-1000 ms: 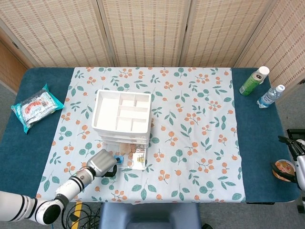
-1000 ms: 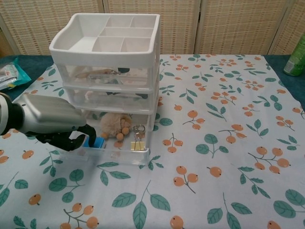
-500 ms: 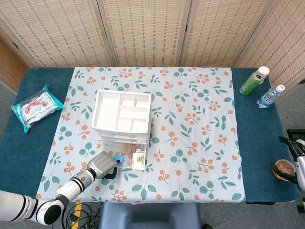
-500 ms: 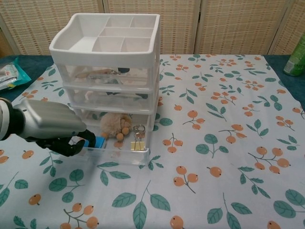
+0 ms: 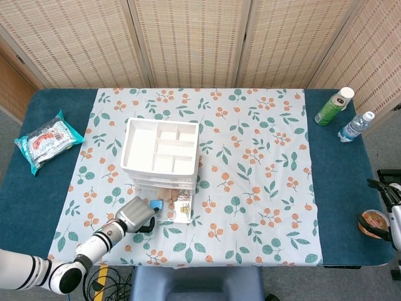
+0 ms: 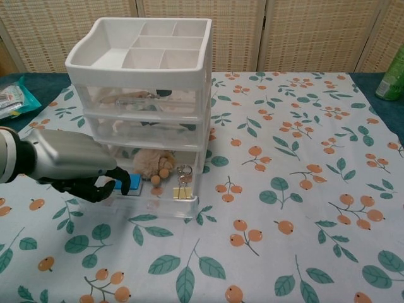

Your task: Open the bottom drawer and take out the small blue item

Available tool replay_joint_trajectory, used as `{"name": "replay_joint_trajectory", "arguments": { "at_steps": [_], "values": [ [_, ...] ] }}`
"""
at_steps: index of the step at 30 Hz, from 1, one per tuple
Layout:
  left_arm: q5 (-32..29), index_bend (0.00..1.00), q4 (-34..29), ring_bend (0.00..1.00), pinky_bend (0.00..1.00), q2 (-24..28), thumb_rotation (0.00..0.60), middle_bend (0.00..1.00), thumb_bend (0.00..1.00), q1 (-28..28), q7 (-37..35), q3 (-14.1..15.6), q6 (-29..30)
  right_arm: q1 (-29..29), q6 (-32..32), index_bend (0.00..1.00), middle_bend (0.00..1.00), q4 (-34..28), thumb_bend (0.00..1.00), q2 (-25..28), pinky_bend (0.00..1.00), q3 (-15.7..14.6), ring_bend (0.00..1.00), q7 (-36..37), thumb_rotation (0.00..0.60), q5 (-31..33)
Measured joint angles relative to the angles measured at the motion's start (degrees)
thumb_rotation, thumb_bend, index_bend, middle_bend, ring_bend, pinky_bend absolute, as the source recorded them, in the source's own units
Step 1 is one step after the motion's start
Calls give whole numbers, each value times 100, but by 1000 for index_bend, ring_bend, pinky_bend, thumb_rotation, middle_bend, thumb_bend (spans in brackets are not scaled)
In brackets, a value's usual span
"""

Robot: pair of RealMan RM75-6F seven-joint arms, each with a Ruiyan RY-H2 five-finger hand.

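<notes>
Left robot hand [image 6: 76,169]: nearest the chest camera, low at the front of the open drawer; its dark fingers curl near the small blue item [image 6: 130,184], which looks loose and flat on the drawer floor, though any contact is partly hidden; I judge the low side approach suits the shallow tray.
Bottom drawer [image 6: 165,203]: just to the robot hand's right, pulled out so its contents can be reached from above.
Other contents: past the fingertips, a fuzzy tan toy [image 6: 151,165]; further right, a binder clip [image 6: 182,184].
Drawer unit [image 6: 144,69]: behind and above the robot hand, white, its two upper drawers shut, open tray on top.
Right robot hand [image 5: 390,195]: far off at the tabletop's right edge, away from the work; whether its fingers are spread or closed I cannot tell.
Tabletop [image 5: 351,188]: blue, under a leaf-and-fruit cloth [image 5: 263,157].
Far side: snack packet [image 5: 47,139]; green bottle [image 5: 333,106]; water bottle [image 5: 355,126]; woven screens [image 5: 188,37].
</notes>
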Motion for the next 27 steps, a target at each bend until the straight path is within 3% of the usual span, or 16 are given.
{"name": "replay_joint_trajectory", "arguments": {
  "at_steps": [1, 4, 6, 8, 12, 15, 27],
  "values": [
    [53, 250, -32, 1000, 1000, 27, 92, 977, 708, 14, -5, 3, 26, 3, -4, 181, 287, 0, 214, 1, 358, 1, 311, -1, 600, -1],
    [301, 257, -138, 1000, 1000, 141, 273, 976, 702, 84, -56, 0, 148, 16, -18, 181, 287, -2, 214, 2, 358, 1, 311, -1, 600, -13],
    [545, 260, -172, 1000, 1000, 211, 508, 976, 657, 171, -180, -29, 244, 17, -12, 181, 287, -3, 214, 2, 358, 1, 311, 4, 600, -22],
    [837, 262, -140, 1000, 1000, 248, 594, 976, 594, 279, -366, -72, 337, 19, -5, 181, 287, -2, 213, 0, 358, 0, 311, 7, 600, -32],
    [1412, 271, 105, 1000, 1000, 243, 600, 979, 443, 494, -736, -158, 463, 15, 16, 181, 287, -9, 214, 2, 358, 0, 311, 7, 600, -45],
    [1839, 277, 420, 1000, 1000, 154, 600, 982, 396, 648, -1004, -225, 532, 13, 25, 181, 287, -23, 214, 10, 358, -2, 311, -2, 600, -55],
    [3312, 272, 1413, 1000, 1000, -102, 600, 999, 389, 789, -1703, -316, 270, 4, 49, 181, 289, -57, 214, 28, 358, -4, 318, -19, 600, -68]
  ]
}}
